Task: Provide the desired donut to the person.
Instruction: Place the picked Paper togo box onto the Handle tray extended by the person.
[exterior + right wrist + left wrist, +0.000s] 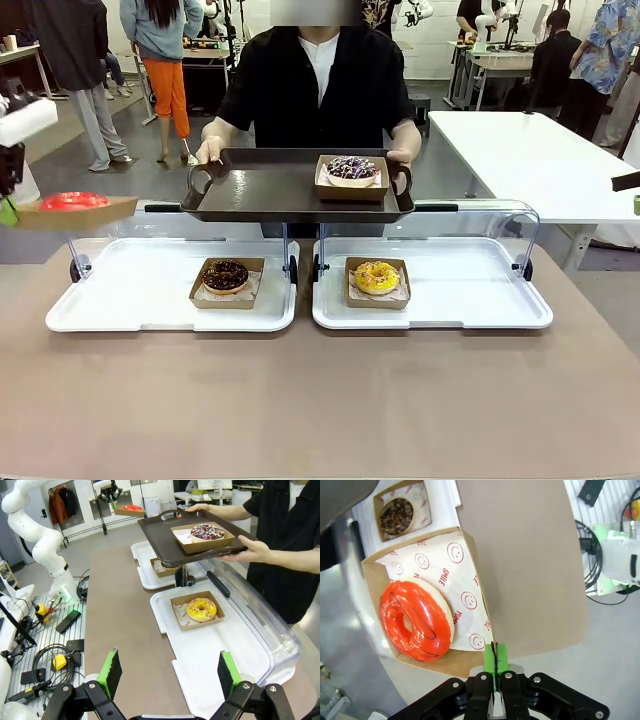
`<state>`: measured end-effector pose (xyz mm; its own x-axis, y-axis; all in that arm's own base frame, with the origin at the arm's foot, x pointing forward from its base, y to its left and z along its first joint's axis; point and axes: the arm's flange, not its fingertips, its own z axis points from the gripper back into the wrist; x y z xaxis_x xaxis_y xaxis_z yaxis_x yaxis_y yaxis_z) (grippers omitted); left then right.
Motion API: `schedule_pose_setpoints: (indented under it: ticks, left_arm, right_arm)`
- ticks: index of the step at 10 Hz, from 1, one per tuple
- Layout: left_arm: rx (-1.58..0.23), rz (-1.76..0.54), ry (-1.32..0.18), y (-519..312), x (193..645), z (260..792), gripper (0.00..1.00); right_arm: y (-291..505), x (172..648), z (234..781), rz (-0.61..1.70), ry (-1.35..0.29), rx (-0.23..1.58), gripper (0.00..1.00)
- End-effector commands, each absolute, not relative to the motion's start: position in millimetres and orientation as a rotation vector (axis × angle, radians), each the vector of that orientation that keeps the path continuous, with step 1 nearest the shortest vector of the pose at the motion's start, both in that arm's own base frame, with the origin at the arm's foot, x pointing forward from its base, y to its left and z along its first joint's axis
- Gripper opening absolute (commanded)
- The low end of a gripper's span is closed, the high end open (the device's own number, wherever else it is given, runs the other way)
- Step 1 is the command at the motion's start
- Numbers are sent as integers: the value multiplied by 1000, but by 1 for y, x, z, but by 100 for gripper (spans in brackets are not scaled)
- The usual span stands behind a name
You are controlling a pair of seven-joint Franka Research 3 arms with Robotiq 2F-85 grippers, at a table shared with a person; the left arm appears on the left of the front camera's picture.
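A red-glazed donut (pixel 415 619) lies in an open cardboard box (pixel 470 605) lined with smiley paper. My left gripper (pixel 495 657) is shut on the box's near edge and holds it in the air at the far left (pixel 75 212), beyond the table's left side. The person (pixel 315 85) stands across the table and holds out a dark tray (pixel 260 195) with both hands. A boxed sprinkled donut (pixel 352 170) sits on its right part. My right gripper (pixel 170 667) stands open well above the table's near right, with nothing between its fingers.
Two white trays (pixel 120 300) (pixel 480 290) lie side by side under raised clear lids (pixel 470 215). The left one holds a boxed chocolate donut (pixel 226 276), the right one a boxed yellow donut (pixel 377 277). A white table (pixel 540 160) stands at the far right.
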<state>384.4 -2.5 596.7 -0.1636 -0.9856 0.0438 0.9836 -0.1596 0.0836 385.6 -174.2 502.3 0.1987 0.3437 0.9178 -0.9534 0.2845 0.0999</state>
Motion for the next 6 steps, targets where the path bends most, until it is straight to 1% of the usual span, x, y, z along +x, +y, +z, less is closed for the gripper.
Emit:
schedule_pose_setpoints:
  ticks: [1,3,4,6]
  left_arm:
    - [90,-1744,-147,-9,377,648,1]
    - [85,-1763,-176,-25,386,678,1]
    - [93,-1771,-182,-34,402,690,1]
    - [79,-1810,-200,-65,415,695,1]
  right_arm:
    - [-174,385,502,1062,-940,818,100]
    - [-174,385,502,1062,-940,818,100]
    - [-174,385,502,1062,-940,818,100]
    - [-174,385,502,1062,-940,818,100]
